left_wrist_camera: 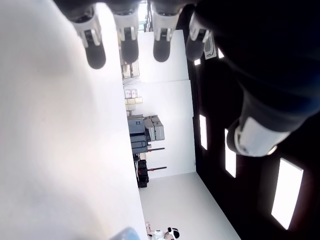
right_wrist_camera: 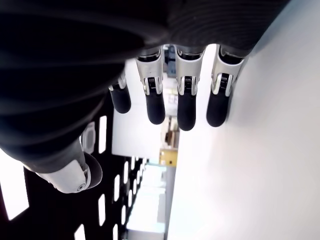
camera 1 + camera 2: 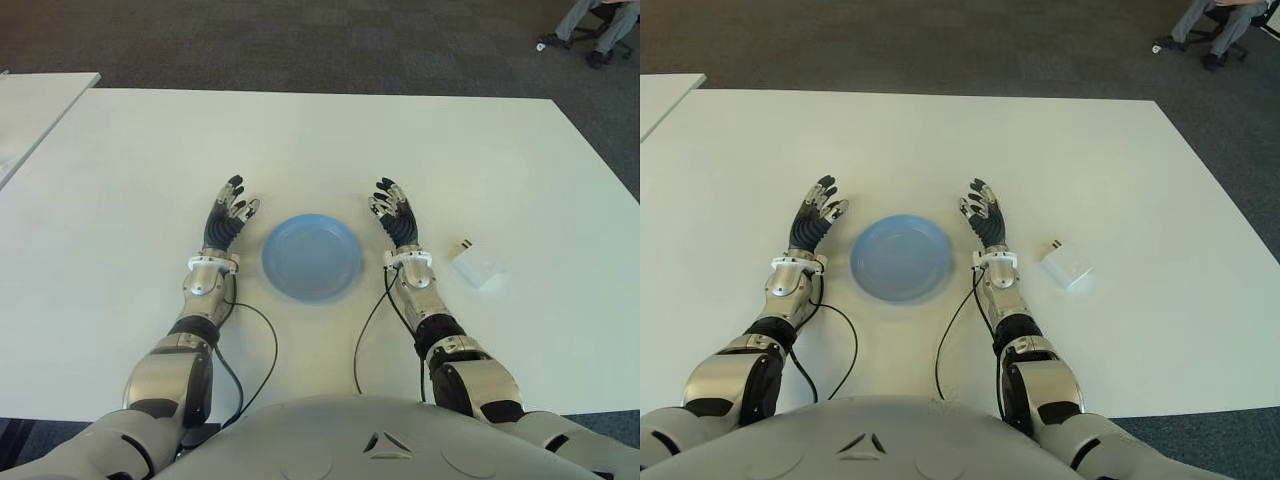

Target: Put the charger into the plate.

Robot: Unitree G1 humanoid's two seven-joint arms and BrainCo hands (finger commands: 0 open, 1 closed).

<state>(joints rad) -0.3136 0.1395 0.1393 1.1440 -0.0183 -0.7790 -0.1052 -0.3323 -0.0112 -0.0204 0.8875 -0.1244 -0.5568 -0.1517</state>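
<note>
A white charger (image 3: pixel 474 267) with its prongs pointing away lies on the white table (image 3: pixel 320 140), to the right of my right hand (image 3: pixel 392 213). The round blue plate (image 3: pixel 311 257) sits between my two hands and holds nothing. My right hand is open with fingers stretched out, just right of the plate and a short gap left of the charger. My left hand (image 3: pixel 230 212) is open too, just left of the plate. In the wrist views the straight fingers (image 2: pixel 183 100) of the right hand and the fingers (image 1: pixel 125 40) of the left hand hold nothing.
Black cables (image 3: pixel 262 340) trail from both wrists toward my body near the front edge. A second white table (image 3: pixel 35 105) stands at the far left. A person's legs (image 3: pixel 595 30) show at the far right on the dark carpet.
</note>
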